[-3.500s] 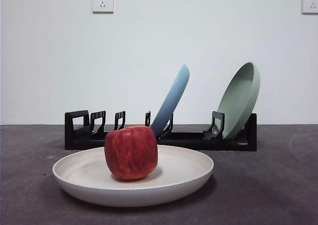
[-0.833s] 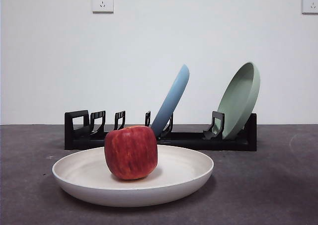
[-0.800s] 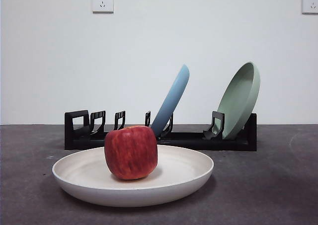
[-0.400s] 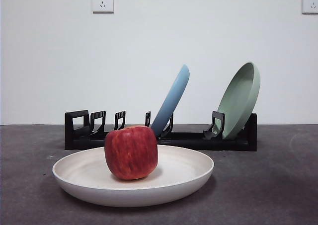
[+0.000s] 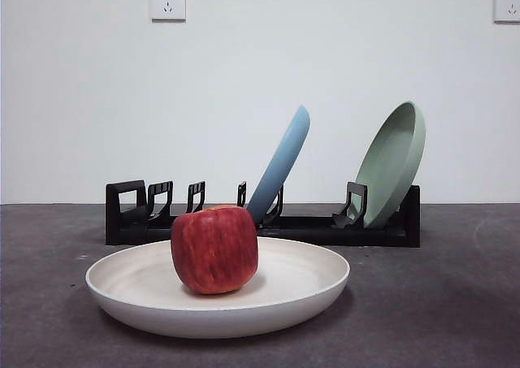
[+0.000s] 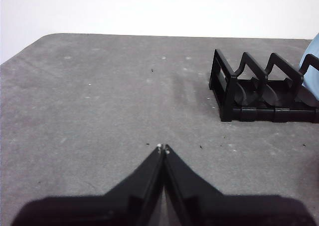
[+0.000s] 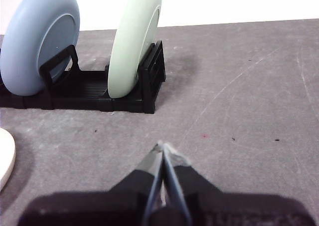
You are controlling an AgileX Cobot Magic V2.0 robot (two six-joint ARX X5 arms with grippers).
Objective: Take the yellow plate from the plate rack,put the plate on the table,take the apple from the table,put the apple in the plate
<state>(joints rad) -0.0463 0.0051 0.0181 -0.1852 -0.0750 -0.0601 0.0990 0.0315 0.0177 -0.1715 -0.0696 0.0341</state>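
The table [image 5: 455, 303] is the largest thing, a dark grey speckled surface that runs back to a plain white wall [image 5: 244, 75]. On the wall are two white power sockets [image 5: 167, 2], one at upper left and one at the upper right corner; no writing can be read on them or on anything else.

Across the far part of the table lies the plate rack [image 5: 325, 228], long, low and black, with pairs of upright holders. The slots at its left end stand empty. A light blue plate [image 5: 280, 166] leans in a slot near the middle, tilted to the right, and a pale green plate [image 5: 394, 161] leans in the slot at the right end, its hollow side facing left.

Near the front, left of centre, the yellow plate [image 5: 301, 283] lies flat on the table, apart from the rack. The apple [image 5: 214, 248] sits upright in it, a little left of the plate's middle.

Neither arm shows in the front view. The left gripper [image 6: 162, 148] is held low over bare table beside the rack's left end, its jaws pressed together on nothing. The right gripper [image 7: 162, 147] is held low over the table near the rack's right end, its jaws likewise closed to a thin seam and empty.
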